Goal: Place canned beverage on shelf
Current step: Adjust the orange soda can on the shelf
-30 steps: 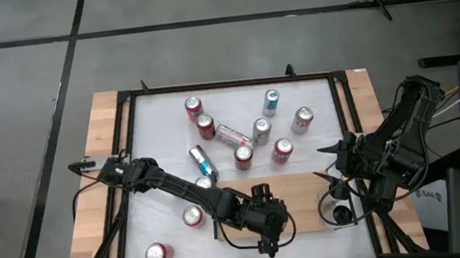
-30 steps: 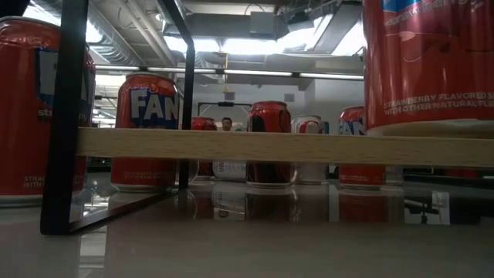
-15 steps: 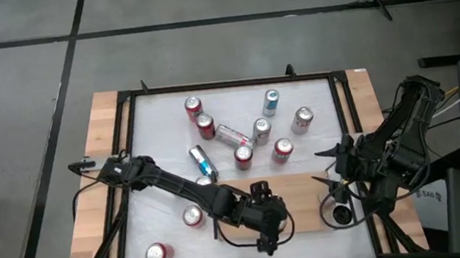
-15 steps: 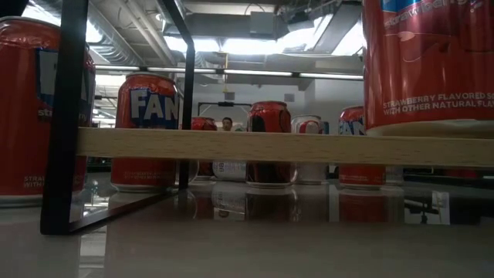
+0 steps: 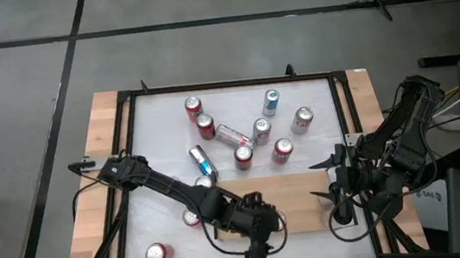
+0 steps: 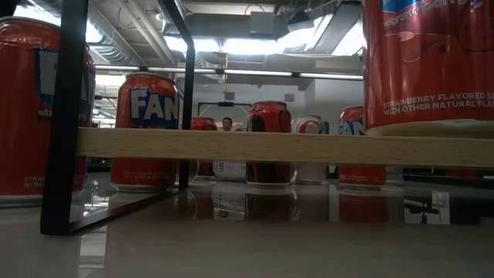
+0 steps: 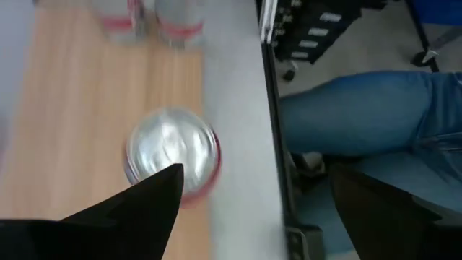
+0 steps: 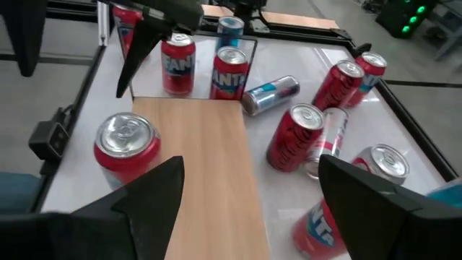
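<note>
Left pincer hangs over the near edge of the shelf, fingers spread, nothing between them. The left wrist view looks straight down on a red can standing upright on the shelf board near its edge, silver top up, free of the fingers.

Right pincer sits over the right end of the shelf, also released and empty; its wrist view looks along the board toward the left arm.

Low view: a red strawberry can stands on the shelf plank, right side of frame.

Other cans are on the white bench: a cluster on the far half, mostly red plus a blue one, two lying on their sides, and a red one near the near-left corner.

A person's leg in jeans shows beyond the bench edge.
</note>
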You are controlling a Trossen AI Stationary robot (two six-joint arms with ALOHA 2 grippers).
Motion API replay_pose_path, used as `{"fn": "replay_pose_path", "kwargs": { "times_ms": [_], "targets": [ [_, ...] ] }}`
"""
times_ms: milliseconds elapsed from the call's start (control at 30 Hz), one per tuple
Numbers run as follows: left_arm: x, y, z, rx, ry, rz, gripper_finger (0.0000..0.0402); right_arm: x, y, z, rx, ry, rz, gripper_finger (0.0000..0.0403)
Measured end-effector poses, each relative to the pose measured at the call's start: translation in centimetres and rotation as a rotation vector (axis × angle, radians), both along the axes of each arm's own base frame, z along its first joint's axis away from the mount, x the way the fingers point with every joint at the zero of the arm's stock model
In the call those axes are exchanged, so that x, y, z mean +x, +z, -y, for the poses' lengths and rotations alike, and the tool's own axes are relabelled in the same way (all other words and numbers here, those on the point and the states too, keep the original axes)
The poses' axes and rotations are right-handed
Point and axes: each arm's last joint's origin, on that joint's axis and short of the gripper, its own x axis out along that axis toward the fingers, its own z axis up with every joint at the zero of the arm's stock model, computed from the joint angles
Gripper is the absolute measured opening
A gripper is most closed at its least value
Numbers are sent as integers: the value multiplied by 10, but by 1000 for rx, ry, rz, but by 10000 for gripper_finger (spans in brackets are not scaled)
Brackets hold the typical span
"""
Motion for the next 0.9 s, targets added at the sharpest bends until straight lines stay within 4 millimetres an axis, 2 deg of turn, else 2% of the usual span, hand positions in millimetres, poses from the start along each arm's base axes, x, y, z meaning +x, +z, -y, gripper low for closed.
{"fn": "replay_pose_path", "kwargs": {
  "times_ms": [167, 300, 500, 900],
  "targets": [
    [-11, -6, 6, -35, 89, -114, 332, 0, 0, 0, 6, 1, 2, 310],
    [-18, -10, 7, 10, 139, -160, 307, 0, 0, 0, 6, 1, 2, 310],
    [-13, -23, 4, 56, 156, -169, 247, 0, 0, 0, 8, 5, -1, 310],
    [-3, -74, -6, 78, 173, -230, 130, 0, 0, -1, 9, 6, -3, 310]
  ]
}}
